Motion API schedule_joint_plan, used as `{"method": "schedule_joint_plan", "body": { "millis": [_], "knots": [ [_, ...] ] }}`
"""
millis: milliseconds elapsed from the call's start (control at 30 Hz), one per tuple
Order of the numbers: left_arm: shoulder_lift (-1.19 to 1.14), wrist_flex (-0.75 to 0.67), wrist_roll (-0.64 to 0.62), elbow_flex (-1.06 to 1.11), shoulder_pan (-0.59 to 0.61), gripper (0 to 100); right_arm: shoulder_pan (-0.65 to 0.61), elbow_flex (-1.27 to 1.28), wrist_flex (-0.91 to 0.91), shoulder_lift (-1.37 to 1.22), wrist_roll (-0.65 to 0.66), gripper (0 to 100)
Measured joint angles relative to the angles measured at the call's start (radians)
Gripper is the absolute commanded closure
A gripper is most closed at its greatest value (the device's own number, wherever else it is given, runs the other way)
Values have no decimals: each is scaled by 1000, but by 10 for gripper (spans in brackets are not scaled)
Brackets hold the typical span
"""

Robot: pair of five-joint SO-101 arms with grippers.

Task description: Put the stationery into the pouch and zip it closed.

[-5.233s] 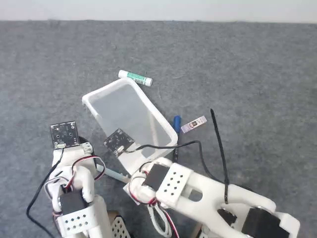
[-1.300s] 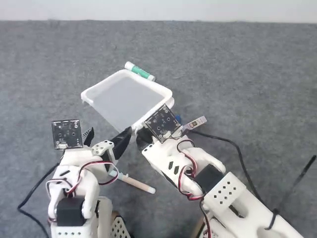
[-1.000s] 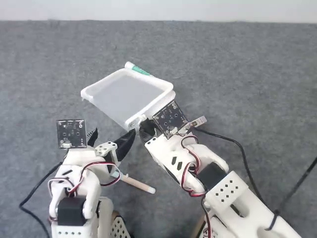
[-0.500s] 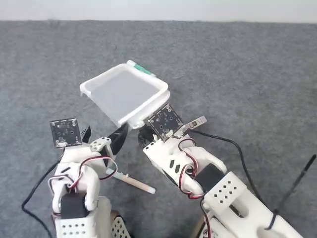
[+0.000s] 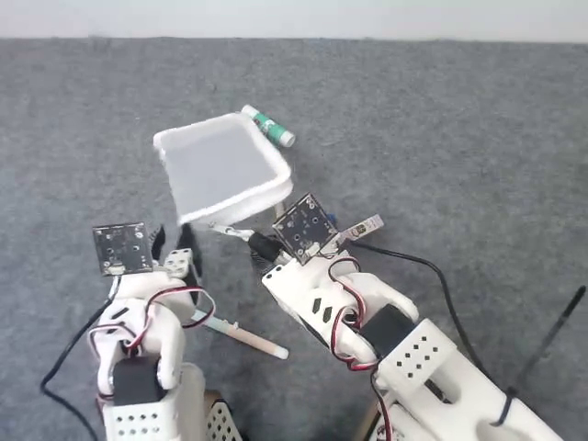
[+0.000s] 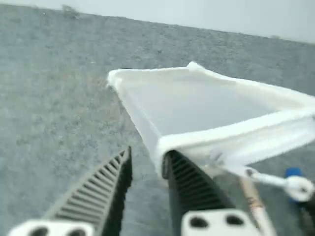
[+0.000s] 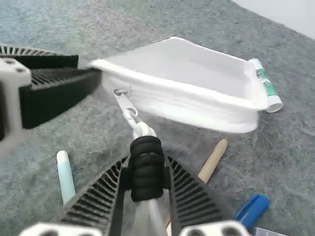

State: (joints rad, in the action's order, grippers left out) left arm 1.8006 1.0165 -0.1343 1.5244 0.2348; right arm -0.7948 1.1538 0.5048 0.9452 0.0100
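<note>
Right gripper [image 7: 146, 164] is clamping shut on the black zip pull [image 7: 145, 147]. A short white cord is running from the pull to the slider [image 7: 123, 98] on the pouch [image 5: 220, 165]. The pouch is sitting on the grey mat [image 5: 459, 119] ahead of both arms, with its zip edge facing them. Whether the zip is open or closed cannot be told.

Left gripper [image 6: 146, 160] is hovering with its jaws apart and nothing between them. It is at the pouch's near corner, with one finger [image 6: 184, 177] touching or almost touching the white edge.

The glue stick [image 5: 268, 126] is lying outside the pouch, against its far corner. The pen [image 5: 241, 333] is lying on the mat between the two arm bases, well apart from the pouch. The pencil [image 7: 212, 167] is lying near the pouch's zip side, just beside the right gripper. A blue cap [image 7: 251, 209] is sitting near the pencil. A small white item [image 5: 360, 227] is lying beside the right arm.
</note>
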Motion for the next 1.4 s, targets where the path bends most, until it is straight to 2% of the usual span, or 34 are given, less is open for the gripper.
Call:
{"method": "schedule_joint_plan", "body": {
  "millis": [200, 1000, 1233, 1300, 1400],
  "knots": [
    [0, -2, 3, 2, 32, 990, 2, -2, 8, 0, 2, 993],
    [0, -2, 5, 2, 83, 991, 239, 0, 21, 12, 3, 993],
    [0, -2, 5, 2, 83, 986, 244, -66, 193, 12, 3, 993],
    [0, -2, 5, 2, 83, 948, 244, -75, 212, 12, 3, 993],
    [0, -2, 5, 2, 83, 829, 245, -78, 219, 12, 3, 993]
  ]
}}
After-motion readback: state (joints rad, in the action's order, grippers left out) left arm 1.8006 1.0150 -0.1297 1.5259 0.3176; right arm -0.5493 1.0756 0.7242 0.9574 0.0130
